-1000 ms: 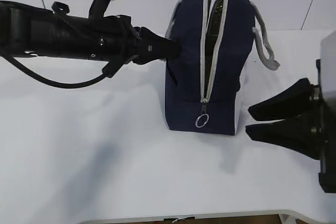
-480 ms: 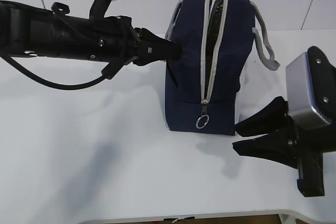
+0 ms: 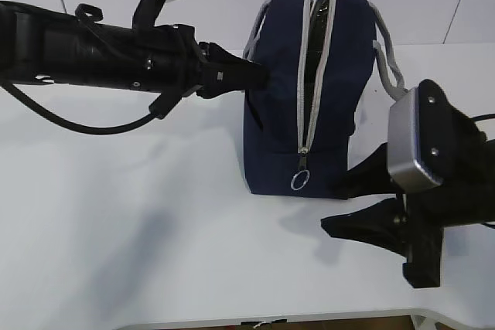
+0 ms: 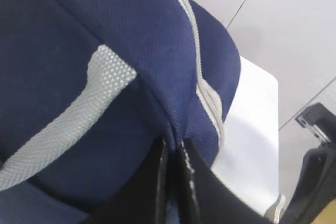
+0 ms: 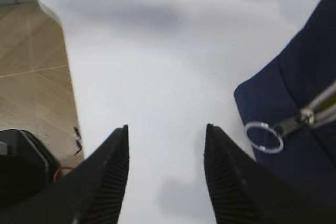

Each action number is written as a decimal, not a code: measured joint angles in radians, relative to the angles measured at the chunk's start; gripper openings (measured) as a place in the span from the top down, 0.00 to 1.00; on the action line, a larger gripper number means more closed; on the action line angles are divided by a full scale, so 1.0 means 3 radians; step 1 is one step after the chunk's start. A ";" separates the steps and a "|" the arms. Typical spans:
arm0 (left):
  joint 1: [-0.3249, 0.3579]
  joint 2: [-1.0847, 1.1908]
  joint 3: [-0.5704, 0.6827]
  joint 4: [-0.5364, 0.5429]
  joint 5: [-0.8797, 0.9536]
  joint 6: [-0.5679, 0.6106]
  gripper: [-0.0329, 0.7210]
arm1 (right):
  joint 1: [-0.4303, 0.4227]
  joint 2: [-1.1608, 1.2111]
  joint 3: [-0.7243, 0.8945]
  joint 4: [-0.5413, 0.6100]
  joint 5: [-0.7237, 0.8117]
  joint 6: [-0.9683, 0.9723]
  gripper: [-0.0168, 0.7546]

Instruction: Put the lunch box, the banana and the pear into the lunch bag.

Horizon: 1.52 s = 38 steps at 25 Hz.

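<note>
Right claw (image 3: 340, 205) nearest the camera, low over the white worktop (image 3: 139, 222), just in front of and to the right of the lunch bag (image 3: 305, 90). Fingers spread apart, nothing between them; in the right wrist view (image 5: 165, 177) only bare worktop shows in the gap. Upper fingertip close to the bag's lower right corner, contact not resolvable.

Zipper ring pull (image 3: 298, 181) hanging at the bottom of the bag's front face, just left of the right claw; same ring (image 5: 263, 137) seen in the right wrist view, to the right of the right-hand finger (image 5: 226, 182), apart from it.

Lunch bag upright near the centre of the worktop, navy fabric, grey zipper track (image 3: 317, 67) parted along the front and over the top, dark interior showing in the slit. Contents not discernible. Grey webbing handle (image 3: 390, 71) drooping off the bag's right side.

Left claw (image 3: 259, 75) farther back, against the bag's upper left side, pressed together and pinching a fold of the navy fabric (image 4: 170, 145); close view shows the two fingers (image 4: 157, 192) clamped on the fold just below the second grey handle (image 4: 79, 108).
</note>
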 joint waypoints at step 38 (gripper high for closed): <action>0.0000 0.0000 0.0000 0.0102 0.0147 0.0000 0.97 | 0.0679 0.0851 -0.0356 0.1367 -0.1724 -0.0147 0.46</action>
